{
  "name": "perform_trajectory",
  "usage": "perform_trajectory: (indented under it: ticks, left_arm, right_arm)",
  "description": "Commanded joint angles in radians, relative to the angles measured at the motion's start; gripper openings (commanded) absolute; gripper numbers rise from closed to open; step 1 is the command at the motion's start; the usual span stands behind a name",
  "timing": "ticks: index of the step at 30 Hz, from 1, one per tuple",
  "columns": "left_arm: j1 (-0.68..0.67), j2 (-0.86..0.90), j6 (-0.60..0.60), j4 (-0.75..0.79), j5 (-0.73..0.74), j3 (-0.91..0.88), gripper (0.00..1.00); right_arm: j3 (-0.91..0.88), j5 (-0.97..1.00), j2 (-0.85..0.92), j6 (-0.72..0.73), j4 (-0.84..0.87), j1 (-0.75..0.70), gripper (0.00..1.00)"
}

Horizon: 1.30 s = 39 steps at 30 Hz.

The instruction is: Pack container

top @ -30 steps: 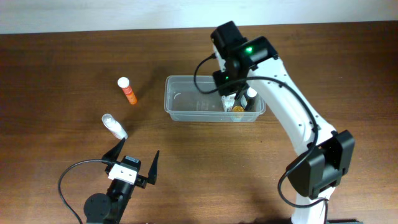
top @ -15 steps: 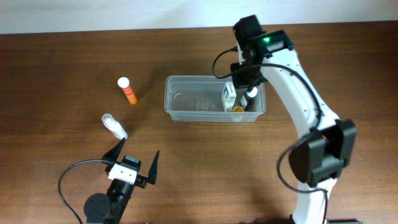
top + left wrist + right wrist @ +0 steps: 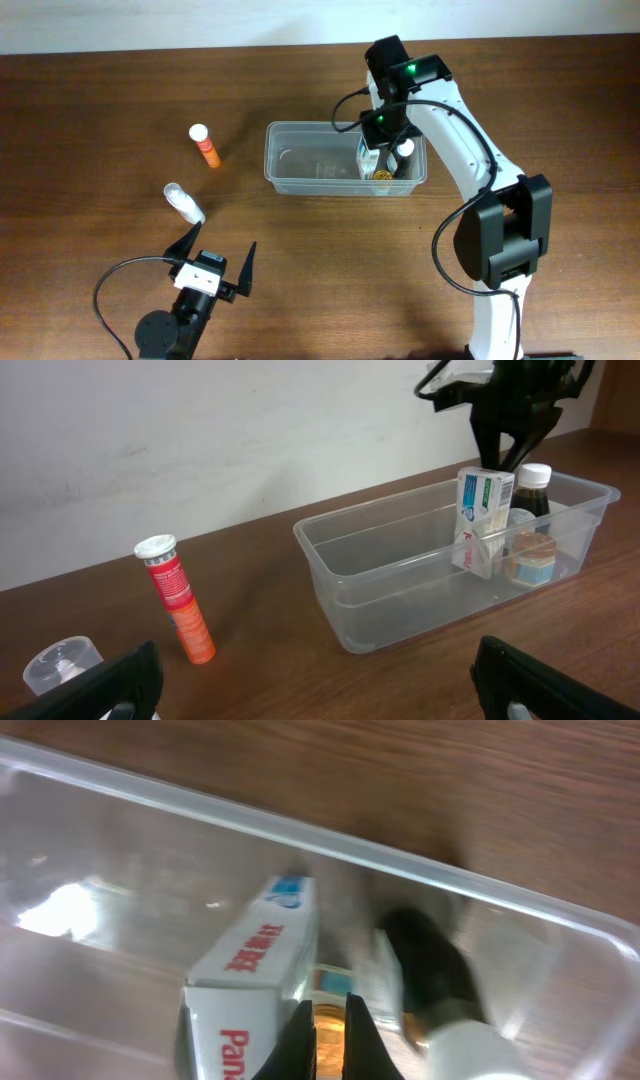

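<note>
The container (image 3: 305, 168) is a clear tub on the wooden table, also in the left wrist view (image 3: 400, 595) and close up in the right wrist view (image 3: 200, 805). At its right end stand a white box (image 3: 368, 155) (image 3: 483, 520) (image 3: 250, 970), a dark bottle with a white cap (image 3: 404, 150) (image 3: 533, 485) (image 3: 430, 970) and a small gold-lidded jar (image 3: 382, 174) (image 3: 527, 558). My right gripper (image 3: 384, 133) (image 3: 329, 1003) hangs just above them, shut and holding nothing. My left gripper (image 3: 217, 255) (image 3: 320, 690) stands open near the front edge, far from the tub.
An orange tube with a white cap (image 3: 206, 146) (image 3: 178, 600) lies left of the tub. A small clear bottle (image 3: 184, 203) (image 3: 62, 663) lies nearer my left gripper. The tub's left half holds nothing.
My right gripper's jaws have closed with nothing in them. Its wrist swung right along the tub's far side, then a little back left. The left arm has not moved.
</note>
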Motion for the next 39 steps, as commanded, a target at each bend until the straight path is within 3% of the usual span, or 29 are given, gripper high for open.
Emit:
perform_trajectory:
  ticks: [1, 10, 19, 23, 28, 30, 33, 35, 39]
  left_arm:
    - [-0.005, -0.008, 0.013, -0.008, -0.007, -0.002, 0.99]
    - [-0.005, -0.008, 0.013, -0.008, -0.007, -0.002, 0.99]
    - [-0.005, -0.008, 0.013, -0.008, -0.007, -0.002, 0.99]
    - [-0.005, -0.008, 0.013, -0.007, -0.007, -0.002, 0.99]
    - [-0.005, -0.008, 0.013, -0.008, -0.007, -0.002, 0.99]
    - [-0.005, -0.008, 0.013, -0.008, -0.007, -0.002, 0.99]
    - [-0.005, -0.008, 0.013, -0.008, -0.007, -0.002, 0.99]
    - [-0.005, -0.008, 0.013, -0.008, -0.007, -0.002, 0.99]
    - [-0.005, -0.008, 0.013, -0.008, -0.007, -0.002, 0.99]
  right_arm:
    - [0.002, -0.137, -0.006, -0.033, 0.014, 0.01, 0.04]
    - [0.002, -0.167, -0.006, -0.054, 0.012, 0.02, 0.04]
    - [0.029, -0.198, -0.007, 0.013, 0.02, 0.018, 0.04]
    - [0.133, -0.185, -0.024, 0.025, -0.025, 0.006, 0.04]
    - [0.377, -0.011, -0.055, 0.051, -0.178, -0.039, 0.05]
    - [0.48, 0.088, -0.063, 0.057, -0.26, -0.07, 0.09]
    - [0.628, 0.237, -0.066, 0.112, -0.421, -0.162, 0.37]
    - [0.665, 0.254, -0.066, 0.112, -0.483, -0.227, 0.52]
    - [0.644, 0.176, -0.082, 0.111, -0.488, -0.362, 0.69]
